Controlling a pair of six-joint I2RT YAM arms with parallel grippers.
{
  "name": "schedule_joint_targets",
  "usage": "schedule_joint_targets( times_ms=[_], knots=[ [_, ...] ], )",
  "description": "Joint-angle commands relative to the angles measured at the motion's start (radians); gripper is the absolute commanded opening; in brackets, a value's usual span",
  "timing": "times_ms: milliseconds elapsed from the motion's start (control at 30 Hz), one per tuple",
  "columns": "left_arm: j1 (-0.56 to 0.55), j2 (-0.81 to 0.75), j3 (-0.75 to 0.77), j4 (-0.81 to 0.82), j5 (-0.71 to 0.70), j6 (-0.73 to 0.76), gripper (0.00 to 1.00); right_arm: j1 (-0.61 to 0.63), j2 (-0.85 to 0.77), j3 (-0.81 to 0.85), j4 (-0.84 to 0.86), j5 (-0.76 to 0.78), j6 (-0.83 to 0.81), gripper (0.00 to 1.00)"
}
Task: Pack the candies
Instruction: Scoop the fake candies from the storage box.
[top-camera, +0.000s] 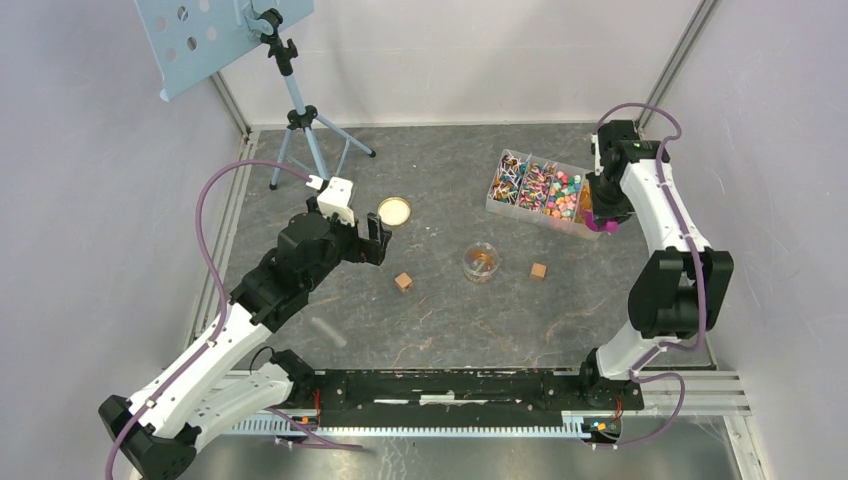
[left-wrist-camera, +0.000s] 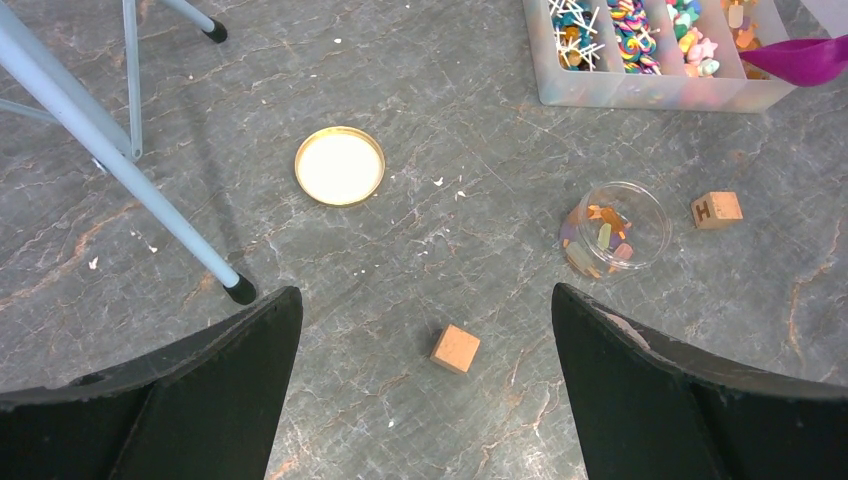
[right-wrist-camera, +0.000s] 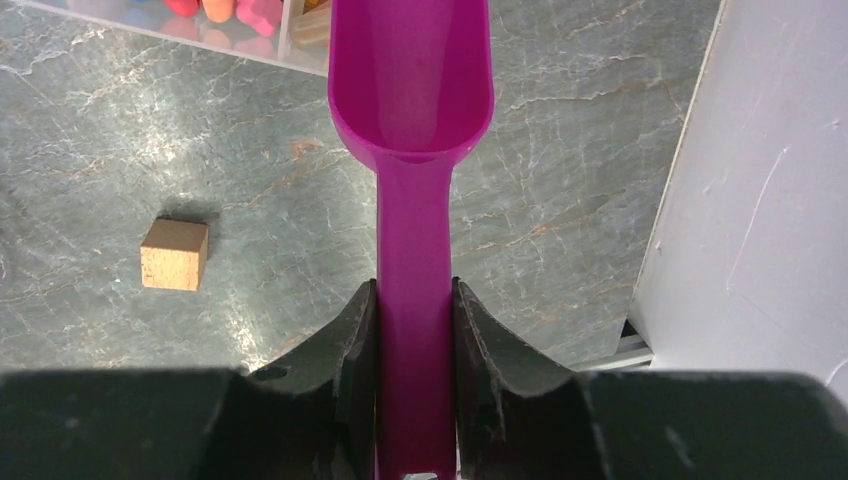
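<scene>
Right jaws pinch scoop (right-wrist-camera: 410, 100) handle; overhead shows magenta sliver only.

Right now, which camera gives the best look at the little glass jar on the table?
The left wrist view: the glass jar sits open and unobstructed, with a few candies visible inside. The top external view shows the jar small, its contents hard to make out. The right wrist view does not show it at all.

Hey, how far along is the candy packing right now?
Done: the jar is open, its lid lying apart, and a few candies sit inside. In hand: the right tool grips the magenta scoop, empty, at the sorting box. Left: more scoops, probably then the lid; the left tool is open, holding nothing.
</scene>
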Motion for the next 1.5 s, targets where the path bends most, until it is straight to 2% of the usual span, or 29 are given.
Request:
schedule_joint_targets(
  times_ms=[0, 300, 667, 1467],
  knots=[
    [-0.002, -0.001, -0.001, 0.047, -0.007, 0.037, 1.00, -0.010, 0.064, 0.048, 0.009, -0.017, 0.018, 0.00],
    [-0.001, -0.005, -0.003, 0.048, -0.020, 0.046, 1.00, -0.012, 0.173, 0.080, 0.068, -0.031, 0.031, 0.00],
    [0.000, -0.010, -0.003, 0.052, -0.010, 0.048, 1.00, -0.013, 0.120, -0.067, 0.242, -0.032, 0.025, 0.00],
    [-0.001, -0.015, -0.009, 0.059, 0.002, 0.051, 1.00, -0.016, 0.015, -0.291, 0.466, -0.014, -0.007, 0.00]
  ],
)
